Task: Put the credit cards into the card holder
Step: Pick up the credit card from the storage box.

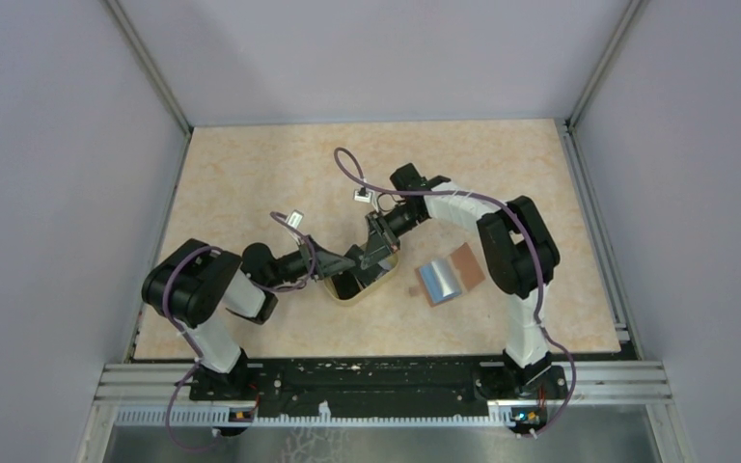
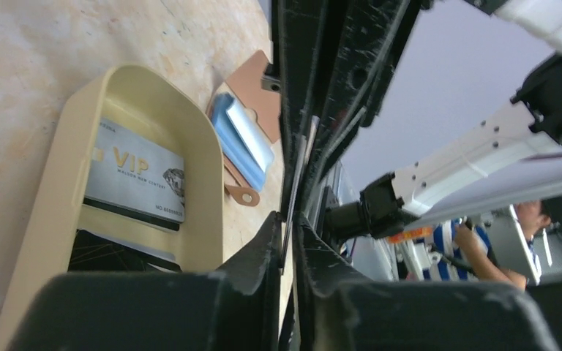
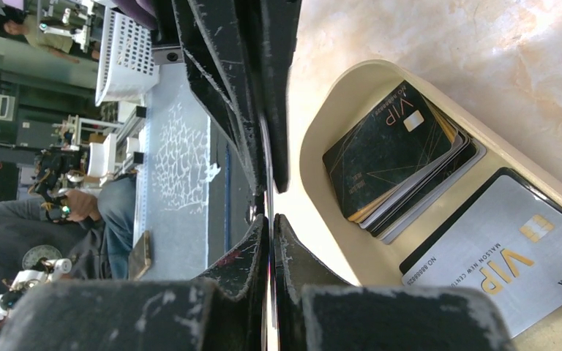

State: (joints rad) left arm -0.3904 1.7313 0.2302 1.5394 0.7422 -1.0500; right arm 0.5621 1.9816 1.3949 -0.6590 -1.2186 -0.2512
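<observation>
1. Seen from above, both arms lean in and meet over the dish (image 1: 345, 298) in the middle of the table (image 1: 251, 174). From there the claws are one dark tangle, and their jaws can't be read.
2. The left wrist view sorts it out. One card (image 2: 291, 205) stands edge-on as a thin sliver, running from between the fingers of the left claw (image 2: 287, 234) up into the other claw opposite. The left jaws sit narrowly either side of it, but I cannot tell whether they actually press it.
3. The right wrist view shows the right claw (image 3: 269, 227) pressed together, pinching that same card by its edge above the dish.
4. The holder (image 1: 449, 275) lies open on the table just right of the dish and apart from it, blue inside up. Both the left wrist view and the view from above show its small brown tab.
5. The dish's contents are clearest in the right wrist view: a fanned stack of black cards (image 3: 391, 157) beside a silver card (image 3: 508, 252) marked VIP. From above they are only a dark patch.
</observation>
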